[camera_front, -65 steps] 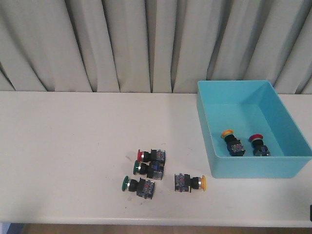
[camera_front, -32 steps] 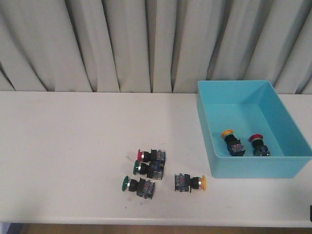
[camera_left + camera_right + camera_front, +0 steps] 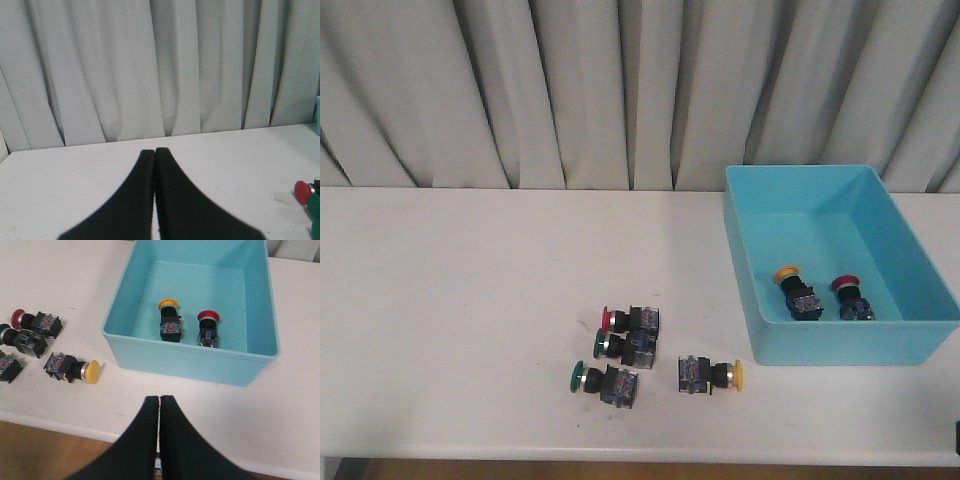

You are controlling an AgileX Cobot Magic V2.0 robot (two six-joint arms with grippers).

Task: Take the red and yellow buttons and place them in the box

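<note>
Already both mushroom-cap switches sit on the floor of the light-blue box (image 3: 905,345): the yellow button (image 3: 169,319) and the red button (image 3: 207,328) stand side by side, just apart, near the wall closest to the robot. Each lies on its side with its long axis running cap to black body, cap toward the far wall and body toward the robot.

By my reading the placing looks done, so the main risk is a needless extra grab. A yellow-headed switch (image 3: 711,375) and a red-headed switch (image 3: 632,320) lie among the green-capped switches (image 3: 605,381) on the white table (image 3: 470,300), and could be mistaken for targets.

Neither gripper holds anything: the left gripper (image 3: 154,152) and right gripper (image 3: 159,400) both have their fingers pressed together, clear of the box.
</note>
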